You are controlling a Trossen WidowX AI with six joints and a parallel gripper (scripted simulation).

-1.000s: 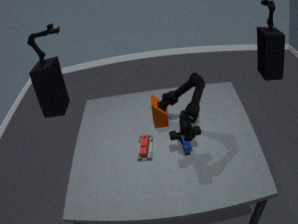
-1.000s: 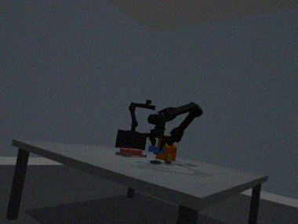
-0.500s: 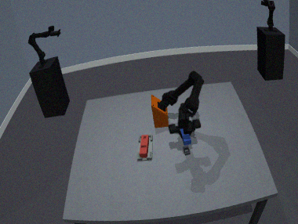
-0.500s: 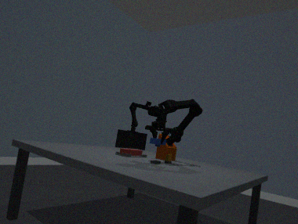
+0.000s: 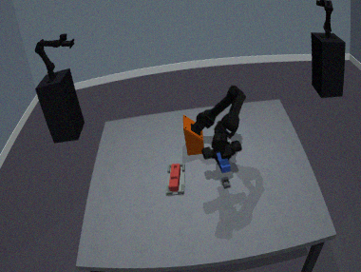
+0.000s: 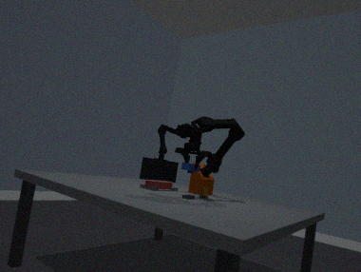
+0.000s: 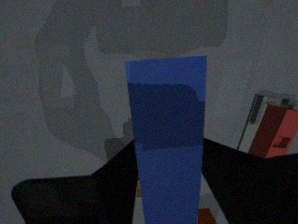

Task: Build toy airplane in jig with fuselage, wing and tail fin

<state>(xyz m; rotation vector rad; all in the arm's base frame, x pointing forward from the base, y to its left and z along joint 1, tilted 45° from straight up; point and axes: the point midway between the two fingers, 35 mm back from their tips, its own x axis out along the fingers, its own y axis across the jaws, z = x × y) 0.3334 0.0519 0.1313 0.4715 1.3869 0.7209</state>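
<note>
Wrist: blue wing (image 5: 223, 164) (image 6: 190, 166) (image 7: 169, 117) in pincer (image 5: 221, 156) (image 6: 191, 165) (image 7: 163, 141).

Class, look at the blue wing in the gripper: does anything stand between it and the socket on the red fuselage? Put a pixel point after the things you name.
Nothing visible stands between the blue wing (image 5: 224, 164) (image 6: 190, 166) (image 7: 169, 115) and the red fuselage (image 5: 175, 177) (image 6: 159, 184) (image 7: 274, 132); the orange panel (image 5: 192, 144) appears to sit off to one side.

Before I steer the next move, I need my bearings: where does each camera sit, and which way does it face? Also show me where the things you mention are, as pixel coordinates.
Top: high over the table, looking steeply down; shows the arm and gripper (image 5: 223, 159) (image 6: 191, 165) (image 7: 163, 141).
Exterior: low beside the table, looking across it; arm and gripper in profile.
Wrist: on the arm, looking past dark fingers and the gripped blue part (image 5: 223, 163) (image 6: 190, 166) (image 7: 167, 110).
Top and wrist share the red fuselage (image 5: 175, 178) (image 6: 159, 184) (image 7: 275, 131).
</note>
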